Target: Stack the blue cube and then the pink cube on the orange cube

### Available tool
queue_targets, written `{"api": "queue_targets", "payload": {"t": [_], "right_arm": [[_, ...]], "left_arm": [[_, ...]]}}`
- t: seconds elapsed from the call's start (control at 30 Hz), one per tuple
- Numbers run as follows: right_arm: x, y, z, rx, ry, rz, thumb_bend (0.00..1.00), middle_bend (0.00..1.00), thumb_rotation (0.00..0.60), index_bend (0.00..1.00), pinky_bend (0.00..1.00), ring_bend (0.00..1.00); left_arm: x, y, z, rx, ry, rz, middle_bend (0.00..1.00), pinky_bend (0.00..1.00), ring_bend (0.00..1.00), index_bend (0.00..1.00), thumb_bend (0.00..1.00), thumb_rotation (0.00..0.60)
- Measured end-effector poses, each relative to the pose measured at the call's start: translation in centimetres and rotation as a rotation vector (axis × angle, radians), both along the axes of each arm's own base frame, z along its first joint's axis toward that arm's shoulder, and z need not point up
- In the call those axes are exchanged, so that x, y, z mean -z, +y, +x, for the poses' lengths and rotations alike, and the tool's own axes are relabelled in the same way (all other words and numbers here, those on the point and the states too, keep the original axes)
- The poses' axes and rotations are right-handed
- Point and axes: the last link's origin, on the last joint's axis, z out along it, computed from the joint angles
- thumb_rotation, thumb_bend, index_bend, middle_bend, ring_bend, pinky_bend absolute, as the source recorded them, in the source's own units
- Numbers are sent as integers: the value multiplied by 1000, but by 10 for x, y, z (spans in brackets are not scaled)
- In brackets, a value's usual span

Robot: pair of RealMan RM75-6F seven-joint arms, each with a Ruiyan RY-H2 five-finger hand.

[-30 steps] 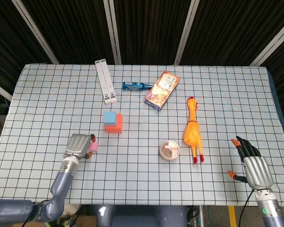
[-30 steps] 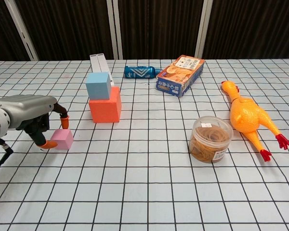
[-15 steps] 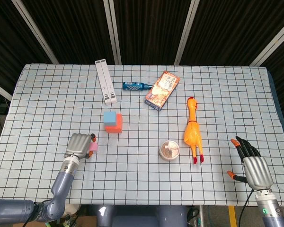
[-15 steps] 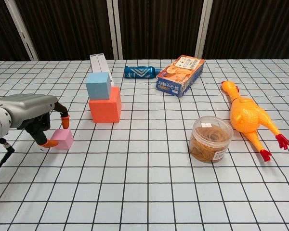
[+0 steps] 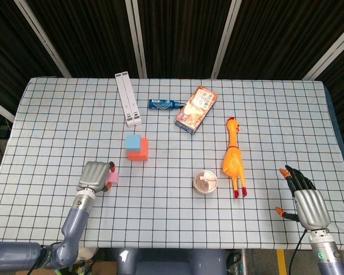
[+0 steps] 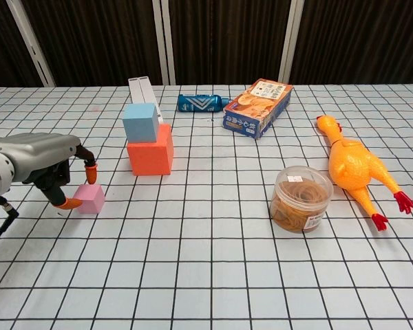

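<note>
The orange cube [image 6: 150, 157] stands on the table with the blue cube [image 6: 140, 122] on top of it; both also show in the head view, orange cube [image 5: 140, 152] and blue cube [image 5: 132, 141]. The small pink cube [image 6: 89, 198] [image 5: 112, 177] rests on the cloth to their front left. My left hand [image 6: 38, 165] [image 5: 94, 176] is right beside it, thumb low at its near-left side and a fingertip [image 6: 89, 173] arched just over its far edge, without a firm grip. My right hand [image 5: 305, 200] lies open at the table's near right corner, holding nothing.
A yellow rubber chicken [image 6: 354, 167], a clear tub of rubber bands [image 6: 301, 199], a snack box [image 6: 257, 107], a blue bottle [image 6: 202, 103] and a white stand [image 5: 128, 98] lie across the checked tablecloth [image 6: 206, 275].
The left hand's upper fingertip has shifted very slightly over the pink cube. The cube and the right hand have stayed put.
</note>
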Motion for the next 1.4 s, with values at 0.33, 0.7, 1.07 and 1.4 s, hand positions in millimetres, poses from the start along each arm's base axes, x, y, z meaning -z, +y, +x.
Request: {"api": "queue_targets", "payload": {"t": [0.33,0.7,1.07,1.4], "right_arm": [[0,0,0,0,-1,1,161,74,600,102,195,102],[0,1,0,-2,-3,1,160,74,600,102,195,103],[0,0,1,-3,-3,2,160,74,600,102,195,103],[0,0,0,-2,-3,3,160,74,600,102,196,103]], "left_arm": [[-1,0,-1,-1,1,1,1000,804,797,405,344,600],[-1,-1,0,2,3,0,1000,804,797,408,359,600],[0,-1,0,1,10,-3,1000,804,797,359,359,600],[1,-1,0,9,18,-5,1000,804,797,362,359,600]]}}
